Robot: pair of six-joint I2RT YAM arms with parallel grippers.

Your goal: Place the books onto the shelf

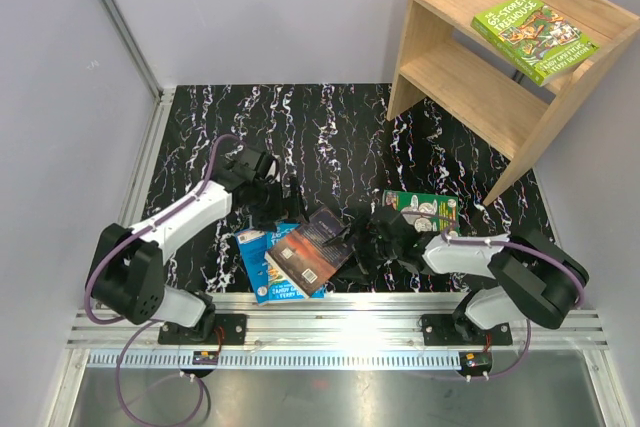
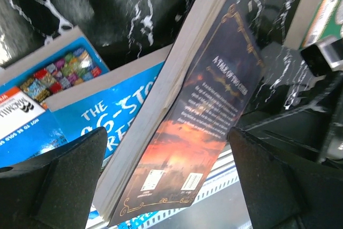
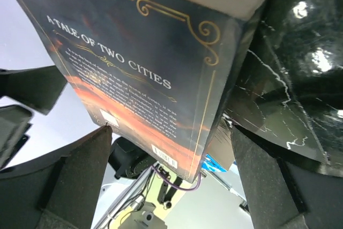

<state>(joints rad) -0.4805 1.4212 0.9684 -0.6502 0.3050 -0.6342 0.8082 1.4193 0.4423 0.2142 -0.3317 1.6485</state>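
Both pairs of jaws stand apart, holding nothing. The dark brown-red book (image 1: 312, 247) lies atop the blue book (image 1: 262, 269), its long axis running 8 to 2 o'clock. It sits just at 9 o'clock of my right gripper (image 1: 365, 240); the left gripper (image 1: 272, 202) is farther off, at the book's 11 o'clock.
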